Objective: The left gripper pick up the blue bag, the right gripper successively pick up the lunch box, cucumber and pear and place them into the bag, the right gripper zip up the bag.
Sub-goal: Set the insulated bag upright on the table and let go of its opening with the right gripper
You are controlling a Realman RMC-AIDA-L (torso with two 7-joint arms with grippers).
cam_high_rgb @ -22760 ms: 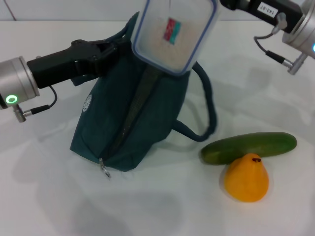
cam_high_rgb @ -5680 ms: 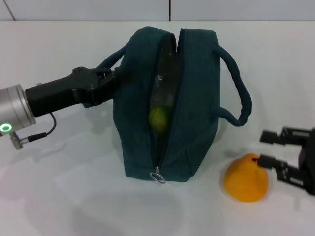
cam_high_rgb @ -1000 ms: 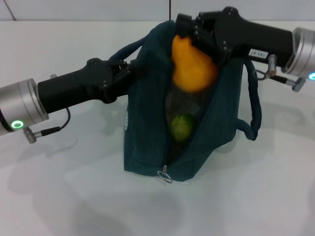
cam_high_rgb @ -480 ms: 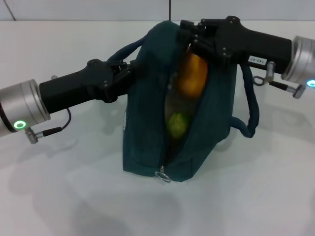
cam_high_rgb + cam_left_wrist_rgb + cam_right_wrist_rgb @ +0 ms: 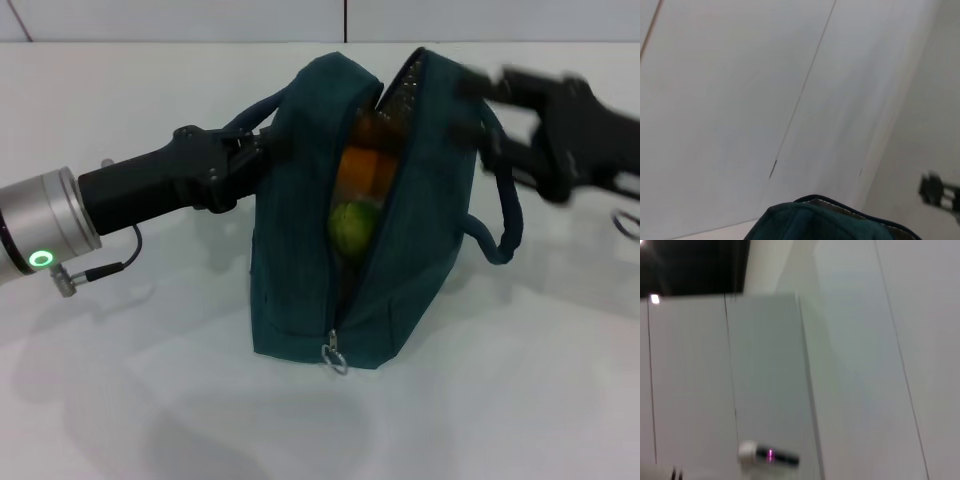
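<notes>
The blue bag [image 5: 300, 250] stands upright on the white table with its zipper open; its top edge also shows in the left wrist view [image 5: 830, 222]. My left gripper [image 5: 262, 150] is shut on the bag's left side near a handle. The pear [image 5: 356, 172] sits inside the opening, above the cucumber's green end [image 5: 352, 226]. The lunch box is hidden inside the bag. My right gripper [image 5: 484, 115] is open and empty, blurred, just right of the bag's top by the right handle [image 5: 508, 215]. The metal ring pull [image 5: 333, 356] hangs at the bag's front bottom.
The white table [image 5: 520, 380] lies bare around the bag, with a pale wall behind it. The right wrist view shows only wall panels, a dark area with lights and a small white device with a pink light [image 5: 767, 455].
My right gripper has let go of the pear, which dropped into the bag onto the cucumber, and has pulled away to the right with its fingers open. The left arm holds still.
</notes>
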